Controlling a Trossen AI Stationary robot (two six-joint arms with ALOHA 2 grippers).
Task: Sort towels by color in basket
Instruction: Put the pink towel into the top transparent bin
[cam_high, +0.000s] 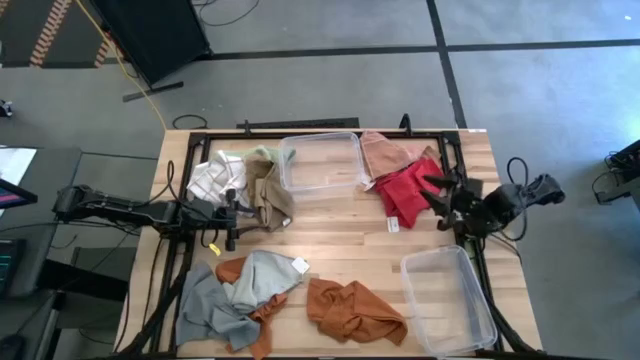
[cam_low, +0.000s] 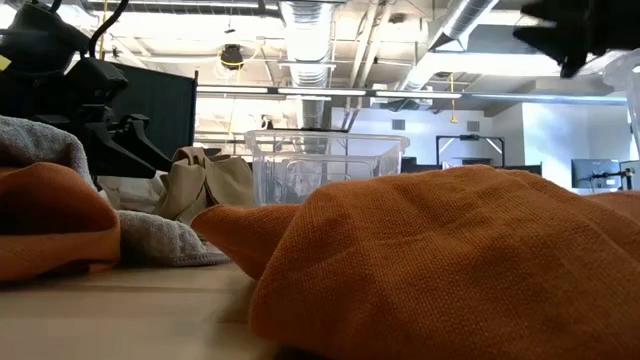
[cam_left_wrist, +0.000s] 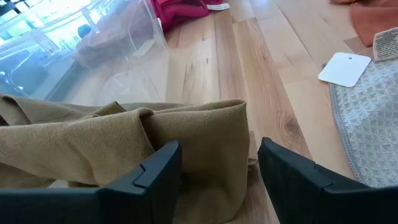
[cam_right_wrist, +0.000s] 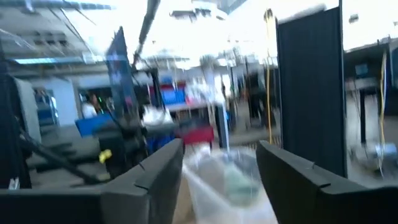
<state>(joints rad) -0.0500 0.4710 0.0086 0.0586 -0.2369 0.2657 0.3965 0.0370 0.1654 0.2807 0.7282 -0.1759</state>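
My left gripper (cam_high: 232, 215) stands open at the table's left, low over the wood. The folded end of a tan towel (cam_left_wrist: 205, 143) lies on the table between its fingers. A white-checked towel (cam_high: 214, 178) and a pale green one (cam_high: 262, 155) lie behind the tan one. My right gripper (cam_high: 437, 195) is open and raised beside the red towel (cam_high: 405, 190), with nothing between its fingers (cam_right_wrist: 155, 180). A pink towel (cam_high: 385, 152) lies beyond the red one. Rust orange (cam_high: 355, 312), grey (cam_high: 205, 312) and pale grey-green (cam_high: 262, 278) towels lie near the front edge. My left gripper has the tan towel's folded end (cam_left_wrist: 214, 165) between its open fingers, coming at it nearly level from the table's left. The cloth lies slack on the wood. I cannot tell whether either finger touches it.
One clear plastic basket (cam_high: 322, 165) stands at the far middle, and another (cam_high: 447, 300) at the near right. A white tag (cam_high: 393, 226) lies on bare wood between the two grippers. A black metal frame rims the table.
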